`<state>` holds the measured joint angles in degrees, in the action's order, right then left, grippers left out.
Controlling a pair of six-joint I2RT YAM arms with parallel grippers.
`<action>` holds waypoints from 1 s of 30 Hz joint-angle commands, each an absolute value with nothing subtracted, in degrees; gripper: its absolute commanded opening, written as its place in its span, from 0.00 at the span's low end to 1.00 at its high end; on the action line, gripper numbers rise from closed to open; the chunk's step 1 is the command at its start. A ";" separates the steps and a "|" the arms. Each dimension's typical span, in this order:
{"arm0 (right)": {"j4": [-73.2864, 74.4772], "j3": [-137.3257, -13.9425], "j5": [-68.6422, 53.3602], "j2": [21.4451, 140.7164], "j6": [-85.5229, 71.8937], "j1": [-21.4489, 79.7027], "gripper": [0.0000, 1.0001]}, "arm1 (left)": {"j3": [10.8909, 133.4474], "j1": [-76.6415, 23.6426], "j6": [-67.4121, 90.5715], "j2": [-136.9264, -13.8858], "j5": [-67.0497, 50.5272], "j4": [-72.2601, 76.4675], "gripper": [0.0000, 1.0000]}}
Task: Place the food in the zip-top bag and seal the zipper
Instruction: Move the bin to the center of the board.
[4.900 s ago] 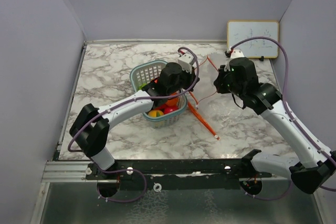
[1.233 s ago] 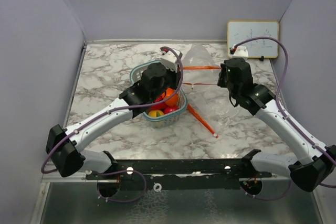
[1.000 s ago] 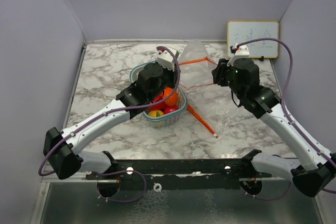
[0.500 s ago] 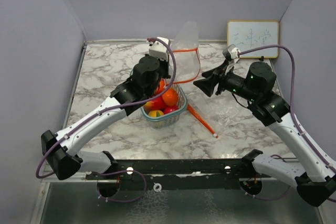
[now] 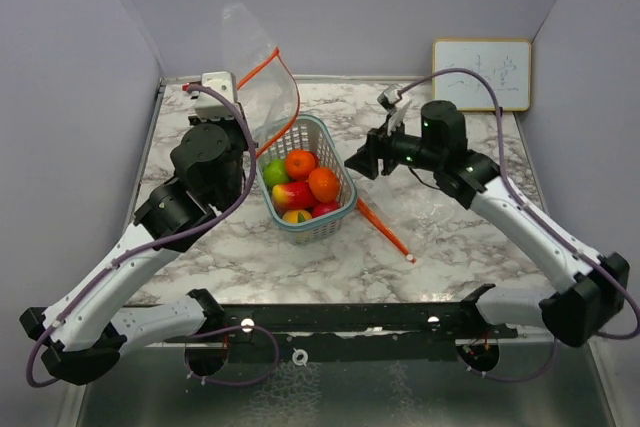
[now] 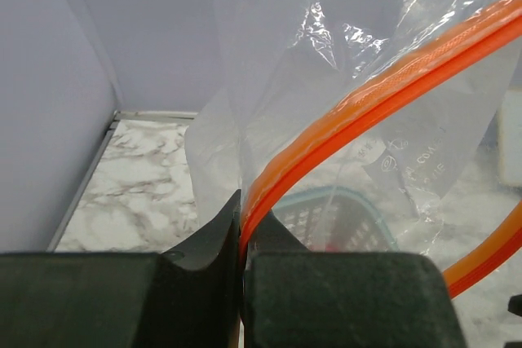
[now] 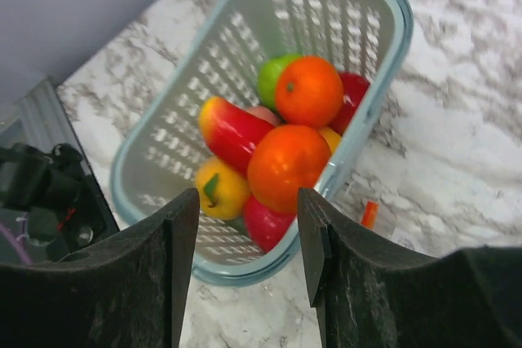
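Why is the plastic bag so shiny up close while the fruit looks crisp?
Left wrist view: the bag sits right at the lens, so light glints off its wrinkles. Right wrist view: the fruits are in focus and evenly lit. Top view: even light, faint shadows.

Left wrist view: zip-top bag (image 6: 359,63) is running off top and right edges; its film and the left gripper (image 6: 242,222) are masking most of the basket (image 6: 326,193). Right wrist view: upper food (image 7: 289,160) is hiding lower pieces. Top view: whiteboard (image 5: 481,74) marks are showing faint, too small to read.
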<state>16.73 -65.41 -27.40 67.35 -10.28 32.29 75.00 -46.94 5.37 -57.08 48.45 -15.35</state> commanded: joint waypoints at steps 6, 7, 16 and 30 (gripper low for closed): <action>12.99 -72.01 -21.47 87.30 -14.95 32.26 0.51 | 73.28 -46.81 5.83 -53.20 56.04 -24.49 0.00; 12.71 -72.82 -21.22 89.08 -15.24 32.26 0.50 | 73.16 -46.84 6.01 -53.05 55.66 -24.77 0.00; 16.01 -80.17 -9.65 100.45 -15.27 34.56 0.42 | 71.23 -46.79 6.85 -51.84 54.73 -26.66 0.00; 19.72 -78.02 21.25 97.41 -24.56 36.39 0.01 | 70.40 -46.84 7.63 -50.16 53.89 -27.86 0.00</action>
<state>19.55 -79.53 3.22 101.78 -18.52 36.82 71.05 -46.94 7.01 -51.29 53.65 -27.24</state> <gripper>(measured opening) 0.099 0.012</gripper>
